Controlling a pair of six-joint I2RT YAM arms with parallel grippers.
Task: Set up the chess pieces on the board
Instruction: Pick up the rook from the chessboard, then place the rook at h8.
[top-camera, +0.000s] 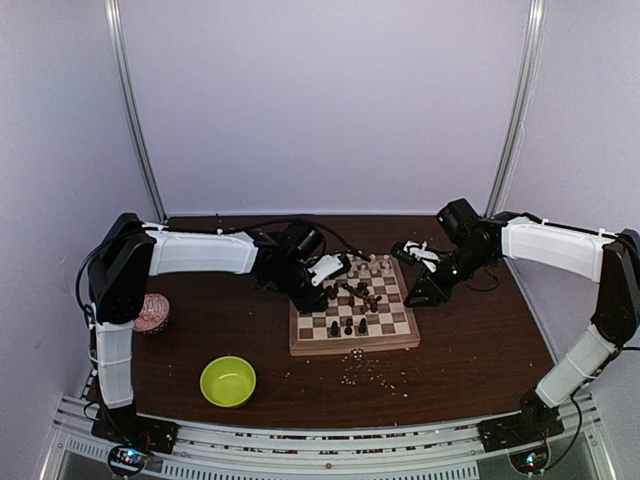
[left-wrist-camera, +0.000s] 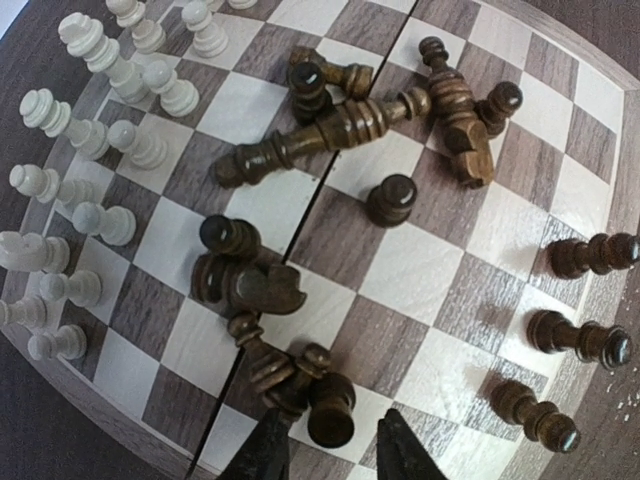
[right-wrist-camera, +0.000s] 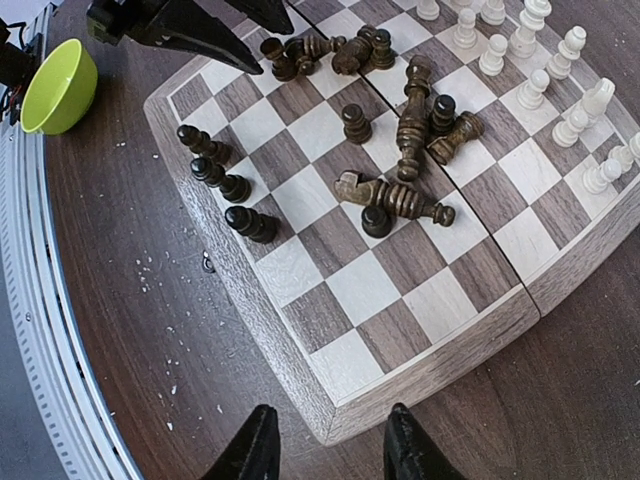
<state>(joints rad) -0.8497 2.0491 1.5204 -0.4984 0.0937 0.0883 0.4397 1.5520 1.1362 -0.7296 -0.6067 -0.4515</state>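
Left wrist view: the chess pieces (left-wrist-camera: 300, 140) sit in two lots on the board (left-wrist-camera: 420, 270); the dark ones are mostly tumbled in a heap over the middle squares, several lying on their sides, with three more set apart in a line by the rim that faces the near edge of the desk (top-camera: 470, 370); the pale ones stand in rows along the board's far side. The board itself lies about the middle of the desk. The left pincer (left-wrist-camera: 333, 452) hangs low over the heap, its jaws parted, one fingertip to each side of an upright dark piece and not closed on it. The right pincer (right-wrist-camera: 330, 447) is beside the board's right side, its jaws wide apart and holding nothing, with a board corner below the gap. Pale crumbs (top-camera: 372, 376) are strewn between the board and the near edge; a lime-green bowl (top-camera: 228, 381) sits toward the near left corner.
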